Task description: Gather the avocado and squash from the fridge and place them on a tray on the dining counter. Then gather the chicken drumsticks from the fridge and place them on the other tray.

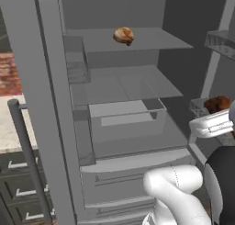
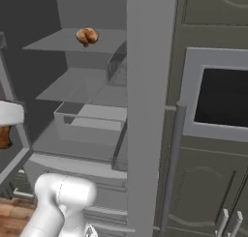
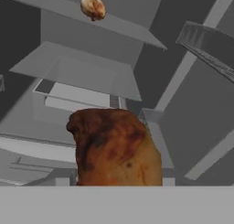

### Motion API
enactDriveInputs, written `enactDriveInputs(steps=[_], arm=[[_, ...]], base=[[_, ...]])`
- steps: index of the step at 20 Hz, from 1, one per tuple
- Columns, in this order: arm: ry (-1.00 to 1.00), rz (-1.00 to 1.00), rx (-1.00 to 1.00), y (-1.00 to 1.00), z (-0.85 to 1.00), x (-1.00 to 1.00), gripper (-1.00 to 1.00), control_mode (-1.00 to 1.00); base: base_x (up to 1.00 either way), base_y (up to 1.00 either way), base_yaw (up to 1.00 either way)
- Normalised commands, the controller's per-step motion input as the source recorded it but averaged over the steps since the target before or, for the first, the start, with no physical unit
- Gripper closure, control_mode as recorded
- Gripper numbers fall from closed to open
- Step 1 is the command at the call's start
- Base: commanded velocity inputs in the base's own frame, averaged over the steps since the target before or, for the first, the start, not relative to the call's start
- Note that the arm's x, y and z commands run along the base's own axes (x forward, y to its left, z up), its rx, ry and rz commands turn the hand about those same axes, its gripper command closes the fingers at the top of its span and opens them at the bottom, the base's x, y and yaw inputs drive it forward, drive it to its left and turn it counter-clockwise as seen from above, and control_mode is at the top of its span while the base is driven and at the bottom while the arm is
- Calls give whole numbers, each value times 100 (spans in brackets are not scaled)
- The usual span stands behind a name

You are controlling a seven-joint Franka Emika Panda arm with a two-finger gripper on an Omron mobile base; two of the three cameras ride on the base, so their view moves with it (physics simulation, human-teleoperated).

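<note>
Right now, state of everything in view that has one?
Fridge: doors open.
Shelf drumstick: lying on the top shelf, untouched.
Held drumstick: off the shelves, close in front of the hand camera, apparently gripped.
Gripper: closed partway on the held drumstick.
Drawer: closed.

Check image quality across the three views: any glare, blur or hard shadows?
Left base view: flat, even light, no glare, soft edges; the drumstick on the fridge shelf casts barely any shadow. Right base view: same flat shading, dark oven window. Hand view: the near drumstick looms large and smeared.
</note>
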Motion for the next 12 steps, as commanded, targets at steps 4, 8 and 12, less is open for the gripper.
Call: enactDriveInputs(steps=[4,8,12], arm=[[0,0,0,0,0,0,100,100],[0,0,0,0,0,0,100,100],[0,0,0,0,0,0,100,100]], base=[[-91,1,-2],[-85,0,-17],[-63,-5,-36]])
